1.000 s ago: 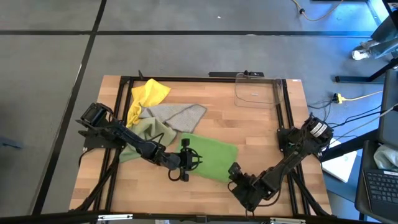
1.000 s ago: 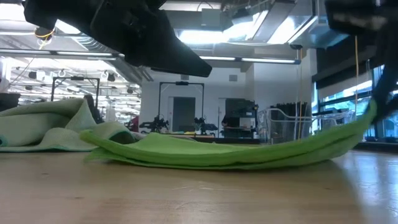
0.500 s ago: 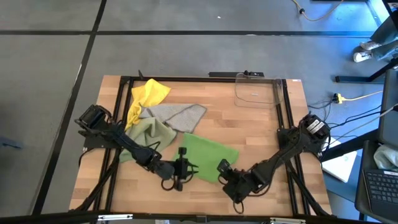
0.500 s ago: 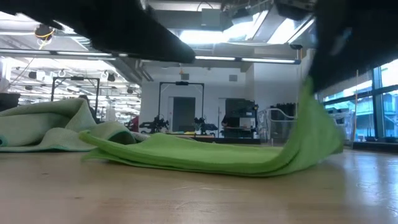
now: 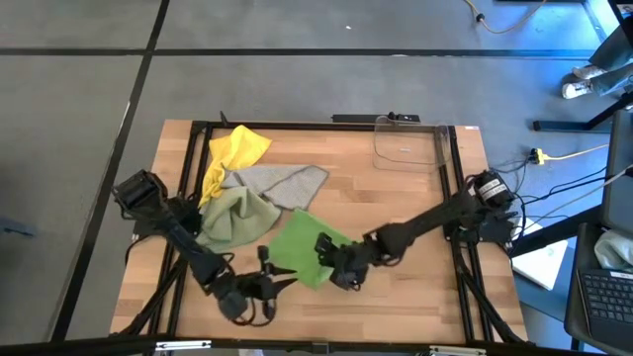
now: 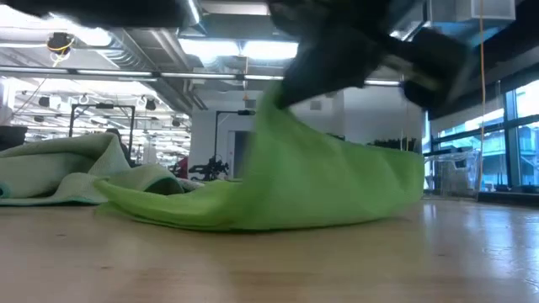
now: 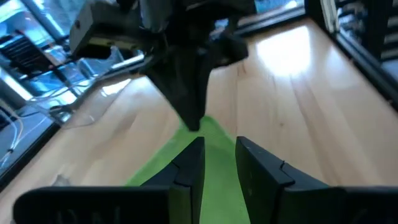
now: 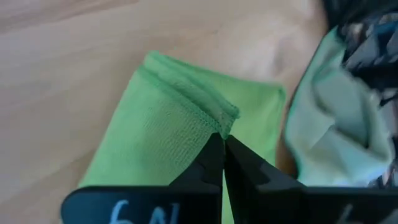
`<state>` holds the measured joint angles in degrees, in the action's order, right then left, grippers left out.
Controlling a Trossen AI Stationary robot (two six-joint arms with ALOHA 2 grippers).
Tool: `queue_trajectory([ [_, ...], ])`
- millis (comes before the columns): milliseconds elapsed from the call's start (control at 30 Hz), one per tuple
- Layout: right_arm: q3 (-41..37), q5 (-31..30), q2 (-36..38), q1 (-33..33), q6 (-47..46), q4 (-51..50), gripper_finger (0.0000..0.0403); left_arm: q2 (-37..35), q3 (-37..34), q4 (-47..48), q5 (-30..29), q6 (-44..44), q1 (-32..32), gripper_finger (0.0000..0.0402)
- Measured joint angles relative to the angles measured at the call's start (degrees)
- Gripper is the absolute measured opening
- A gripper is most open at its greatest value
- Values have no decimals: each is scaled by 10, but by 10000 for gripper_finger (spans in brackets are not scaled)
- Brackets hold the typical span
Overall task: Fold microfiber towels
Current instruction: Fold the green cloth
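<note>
Now my right gripper (image 5: 329, 265), pinching the green towel's (image 5: 297, 252) edge, has swung it over leftward; half-folded, I think. Left gripper (image 5: 259, 287) fingers stand narrowly apart, well above the table.

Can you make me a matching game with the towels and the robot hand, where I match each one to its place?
Things:
1. yellow towel
2. bright green towel
3. grey-beige towel
4. right hand

Places:
A. pinching the edge of the bright green towel, lifting it over
B. at the far left corner of the table
C. nearest the table's front edge, partly folded
D. between the yellow towel and the bright green one

Pairs: 1-B, 2-C, 3-D, 4-A
</note>
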<state>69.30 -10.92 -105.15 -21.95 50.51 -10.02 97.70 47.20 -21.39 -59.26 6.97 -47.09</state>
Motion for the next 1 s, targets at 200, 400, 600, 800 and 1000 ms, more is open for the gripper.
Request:
queue_trajectory([
  [200, 0, 52, -11, 48, 80, 40, 9, -5, 0, -1, -57, 52, -37, 83],
  [400, 23, 87, -25, 76, 128, 55, 9, -5, 0, 0, -63, 103, -42, 83],
  [600, 76, 122, -66, 79, 130, 58, 9, -5, 1, 65, -109, 200, -34, 83],
  [800, 107, 122, -107, 79, 152, 59, 10, -4, 1, 136, -96, 311, -29, 83],
  [1000, 144, 127, -141, 94, 163, 71, 10, -4, 11, 136, -113, 286, -52, 83],
])
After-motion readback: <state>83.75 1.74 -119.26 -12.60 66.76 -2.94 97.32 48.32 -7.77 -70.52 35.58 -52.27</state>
